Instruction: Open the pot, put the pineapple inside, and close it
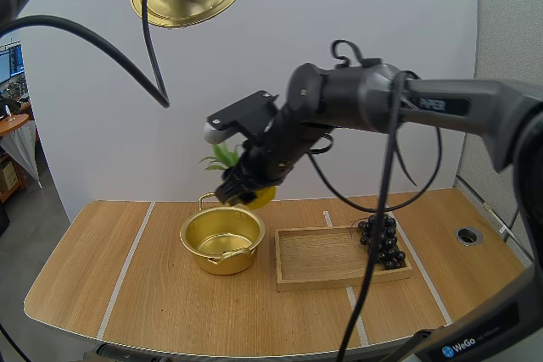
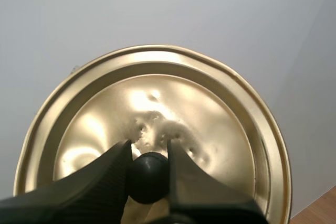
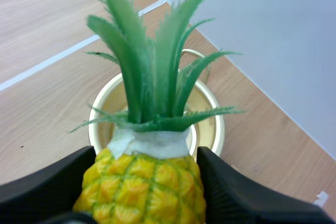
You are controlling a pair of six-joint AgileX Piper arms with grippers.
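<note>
Now your right end effector (image 1: 246, 186) gripped the pineapple (image 3: 142, 187) above the open pot (image 1: 225, 262), left end effector (image 2: 149, 169) clamped the lid (image 2: 157, 103); lowering looked next.

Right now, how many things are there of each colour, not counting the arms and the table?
Gold: 2, the pot and the lid
Yellow: 1, the pineapple
Dark: 1, the grapes
Wood: 1, the tray
Total: 5

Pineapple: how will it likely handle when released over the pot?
The pineapple looks rigid and moulded, probably light; the jaws don't dent its body. Its bumpy skin likely resists slipping. The rounded body and tall leaves may make it tip against the pot wall.
</note>
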